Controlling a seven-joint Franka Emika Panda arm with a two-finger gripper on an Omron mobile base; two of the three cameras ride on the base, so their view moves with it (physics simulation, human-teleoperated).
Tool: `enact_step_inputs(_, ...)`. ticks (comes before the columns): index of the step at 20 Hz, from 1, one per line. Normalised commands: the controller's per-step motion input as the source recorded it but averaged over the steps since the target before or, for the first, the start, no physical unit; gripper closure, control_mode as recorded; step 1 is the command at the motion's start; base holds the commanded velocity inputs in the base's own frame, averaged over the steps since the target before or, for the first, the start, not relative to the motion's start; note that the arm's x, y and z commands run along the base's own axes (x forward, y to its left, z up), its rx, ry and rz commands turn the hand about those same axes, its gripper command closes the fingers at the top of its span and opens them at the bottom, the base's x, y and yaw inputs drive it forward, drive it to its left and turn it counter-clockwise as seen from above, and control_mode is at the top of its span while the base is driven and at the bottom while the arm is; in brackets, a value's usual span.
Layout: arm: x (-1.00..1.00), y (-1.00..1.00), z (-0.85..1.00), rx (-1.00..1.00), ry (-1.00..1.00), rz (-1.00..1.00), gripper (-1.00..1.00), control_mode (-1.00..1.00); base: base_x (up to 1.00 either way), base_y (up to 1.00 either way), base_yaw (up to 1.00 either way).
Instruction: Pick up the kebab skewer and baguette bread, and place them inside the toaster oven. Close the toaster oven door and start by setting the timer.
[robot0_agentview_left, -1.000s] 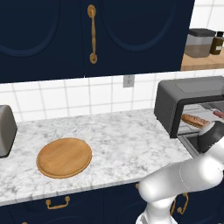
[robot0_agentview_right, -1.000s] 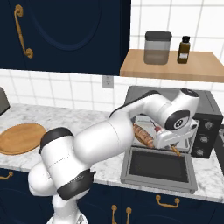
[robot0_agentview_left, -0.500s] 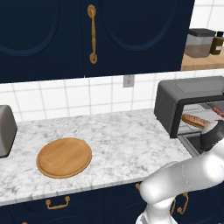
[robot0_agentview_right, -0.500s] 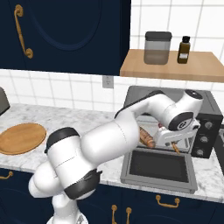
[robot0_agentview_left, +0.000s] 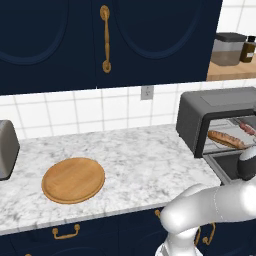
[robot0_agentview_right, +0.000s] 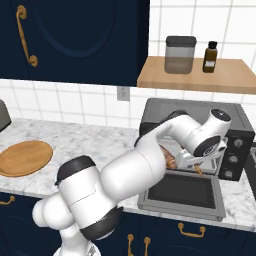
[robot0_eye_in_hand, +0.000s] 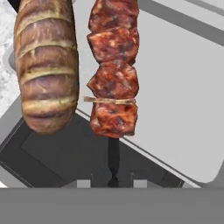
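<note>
- Golden-brown baguette bread (robot0_eye_in_hand: 46, 65) lies on the rack inside the toaster oven (robot0_agentview_left: 200, 117), beside the kebab skewer (robot0_eye_in_hand: 113, 65).
- End effector (robot0_eye_in_hand: 113, 180) nearly shut, clamped on the skewer's stick end.
- Toaster oven door (robot0_agentview_right: 182, 194) hangs open, flat over the marble counter (robot0_agentview_left: 135, 160).

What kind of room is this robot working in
It looks like a home kitchen, though a rendered one: a marble counter under dark blue cabinets, a toaster oven with its door open and a baguette inside, and a round wooden board on the counter.
</note>
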Motion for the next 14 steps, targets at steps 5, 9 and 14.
enact_step_inputs(5,0.15,0.00,-0.23,-0.06,0.00,0.00,1.00,-1.00,0.00,0.00,0.00)
enact_step_inputs(9,0.37,0.02,0.00,-0.03,0.00,0.00,1.00,-1.00,0.00,0.00,0.00)
enact_step_inputs(14,0.42,0.03,-0.04,0.00,0.00,0.00,1.00,-1.00,0.00,0.00,0.00)
